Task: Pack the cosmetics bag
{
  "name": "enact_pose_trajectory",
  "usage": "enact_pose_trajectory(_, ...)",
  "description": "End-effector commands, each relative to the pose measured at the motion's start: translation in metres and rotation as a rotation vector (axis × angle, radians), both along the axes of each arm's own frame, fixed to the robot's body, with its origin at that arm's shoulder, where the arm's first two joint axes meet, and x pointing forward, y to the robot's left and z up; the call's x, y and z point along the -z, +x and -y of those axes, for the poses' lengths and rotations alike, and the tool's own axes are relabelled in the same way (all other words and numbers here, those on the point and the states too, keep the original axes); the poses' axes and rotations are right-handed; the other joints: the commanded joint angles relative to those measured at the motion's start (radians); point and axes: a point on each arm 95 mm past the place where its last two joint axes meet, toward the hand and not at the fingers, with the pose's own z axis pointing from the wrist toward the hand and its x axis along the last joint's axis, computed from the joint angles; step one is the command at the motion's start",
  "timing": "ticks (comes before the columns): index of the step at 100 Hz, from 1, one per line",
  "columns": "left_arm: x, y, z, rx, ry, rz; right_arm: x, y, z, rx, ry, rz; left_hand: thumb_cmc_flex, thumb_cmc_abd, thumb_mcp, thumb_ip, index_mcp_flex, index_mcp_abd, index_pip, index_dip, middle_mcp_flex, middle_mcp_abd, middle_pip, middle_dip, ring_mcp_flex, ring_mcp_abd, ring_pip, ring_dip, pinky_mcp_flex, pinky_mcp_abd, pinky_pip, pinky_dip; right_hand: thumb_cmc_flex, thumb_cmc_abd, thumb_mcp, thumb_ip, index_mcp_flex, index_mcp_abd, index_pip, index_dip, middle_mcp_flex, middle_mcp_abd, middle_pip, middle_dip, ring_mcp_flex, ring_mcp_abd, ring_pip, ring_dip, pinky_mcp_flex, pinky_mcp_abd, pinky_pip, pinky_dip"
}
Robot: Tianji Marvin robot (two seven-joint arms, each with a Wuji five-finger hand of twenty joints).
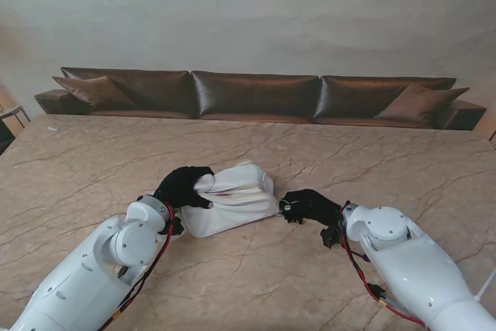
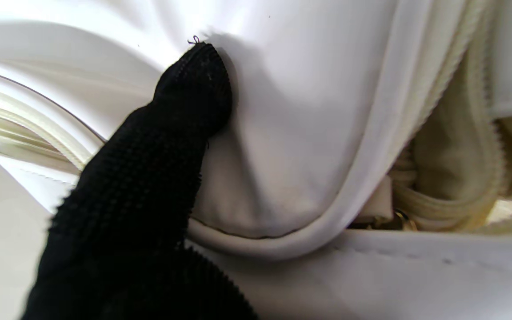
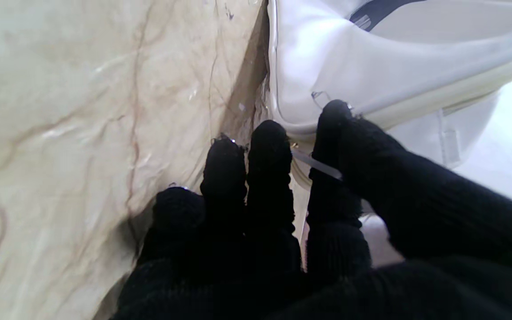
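The white cosmetics bag [image 1: 232, 199] lies at the middle of the marble table [image 1: 101, 160], slightly crumpled. My left hand [image 1: 184, 186] is shut on the bag's left end. In the left wrist view a black-gloved finger [image 2: 180, 111] presses into the white bag wall [image 2: 309, 111], and the cream zipper [image 2: 460, 133] gapes beside it. My right hand [image 1: 310, 207] touches the bag's right corner. In the right wrist view its fingers [image 3: 269, 178] pinch a thin zipper pull [image 3: 316, 164] at the edge of the bag [image 3: 371, 66]. The bag's contents are hidden.
A long brown sofa [image 1: 256, 94] with cushions runs along the far edge of the table. A small side table [image 1: 12, 118] shows at the far left. Bare marble surrounds the bag on all sides.
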Motion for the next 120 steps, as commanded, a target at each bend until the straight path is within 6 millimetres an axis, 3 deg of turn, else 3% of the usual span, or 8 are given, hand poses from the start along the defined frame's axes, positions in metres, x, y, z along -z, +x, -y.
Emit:
enact_pose_trajectory(1,0.017,-0.008,0.000,0.007,0.018,-0.047,0.032,-0.024,-0.007,-0.016,-0.014,-0.096,0.207,0.560,0.113,0.169,0.122,-0.063,0.322,0.069,0.052,-0.051,0.083,0.025,0.096,-0.011,0.094,-0.023,0.015,0.013,0.048,0.029,0.045,-0.025,0.058,0.000,0.025,-0.072,0.087,0.060,0.034,-0.028,0.030,0.019,0.050,0.091,0.047,0.021,0.006,0.197,0.058,0.014)
enact_pose_trajectory(11,0.017,-0.007,-0.001,0.016,0.054,-0.045,0.030,-0.025,-0.007,0.016,0.038,-0.128,0.207,0.559,0.121,0.172,0.138,-0.067,0.329,0.084,0.061,-0.051,0.087,0.037,0.099,-0.009,0.110,-0.026,0.020,0.018,0.053,0.036,0.036,-0.022,0.081,0.017,0.043,-0.088,0.091,0.176,0.045,-0.024,0.062,0.051,0.065,0.096,0.083,0.032,0.016,0.198,0.089,0.008)
enact_pose_trajectory(24,0.020,-0.006,-0.004,0.014,0.069,-0.052,0.026,-0.026,-0.004,0.071,0.108,-0.151,0.207,0.556,0.130,0.173,0.155,-0.067,0.333,0.095,0.070,-0.050,0.089,0.047,0.100,-0.007,0.116,-0.027,0.020,0.021,0.051,0.039,0.025,-0.012,0.082,0.035,0.045,-0.096,0.100,0.239,0.049,-0.024,0.087,0.077,0.071,0.095,0.107,0.045,0.018,0.198,0.109,0.011)
enact_pose_trajectory(62,0.028,0.001,-0.011,0.014,0.119,-0.084,0.008,-0.026,0.005,0.171,0.283,-0.134,0.207,0.559,0.133,0.170,0.156,-0.066,0.330,0.108,0.074,-0.050,0.085,0.064,0.100,-0.006,0.125,-0.023,0.015,0.017,0.051,0.048,0.045,0.005,0.049,0.036,0.035,-0.084,0.079,0.263,0.038,-0.021,0.080,0.084,0.058,0.097,0.103,0.054,0.001,0.203,0.111,0.019)
enact_pose_trajectory(120,0.030,0.003,-0.005,0.076,0.199,-0.091,-0.041,-0.021,0.002,0.206,0.325,0.041,0.207,0.562,0.133,0.169,0.153,-0.068,0.327,0.113,0.077,-0.050,0.079,0.080,0.105,-0.006,0.133,-0.015,0.016,0.014,0.057,0.057,0.056,0.009,0.033,0.017,0.031,-0.087,0.056,0.246,0.031,-0.025,0.052,0.079,0.048,0.092,0.082,0.058,-0.005,0.199,0.102,0.024)
